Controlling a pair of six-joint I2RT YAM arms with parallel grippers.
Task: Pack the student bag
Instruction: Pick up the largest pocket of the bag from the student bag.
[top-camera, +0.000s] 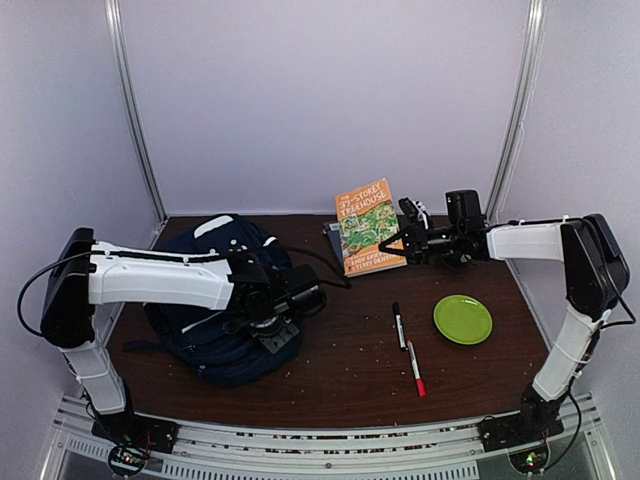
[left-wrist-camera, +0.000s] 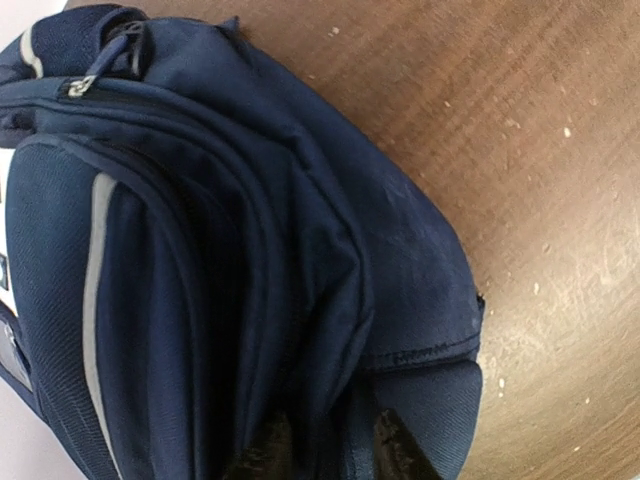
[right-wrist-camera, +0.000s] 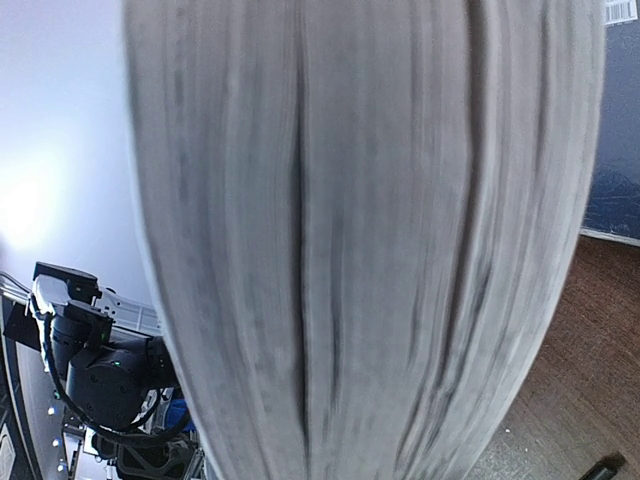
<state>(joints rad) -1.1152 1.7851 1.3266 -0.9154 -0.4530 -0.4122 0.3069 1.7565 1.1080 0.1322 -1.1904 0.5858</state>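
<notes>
Navy fabric, soft and probably floppy: the student bag (top-camera: 190, 345) slumps at the left of the table (top-camera: 350, 370), your left gripper (left-wrist-camera: 330, 452) narrow astride a fold, held or not you cannot tell, so take a seam or strap, while the right gripper (top-camera: 396, 243) clamps the book (top-camera: 362, 225).

White left arm (top-camera: 160, 280), white right arm (top-camera: 525, 240), black joints (top-camera: 68, 290), cables (top-camera: 22, 290), black right gripper (top-camera: 402, 240)

Seen from above, the student bag (top-camera: 215, 300) lies on the surface (top-camera: 340, 360) at 9 o'clock from its middle. The book (top-camera: 368, 225) stands tilted at 1 o'clock, near the back edge. The plate (top-camera: 462, 319) lies at 3 o'clock. The first marker (top-camera: 398, 326) and the second marker (top-camera: 416, 369) lie nearly end to end at 4 o'clock, just left of the plate.
</notes>
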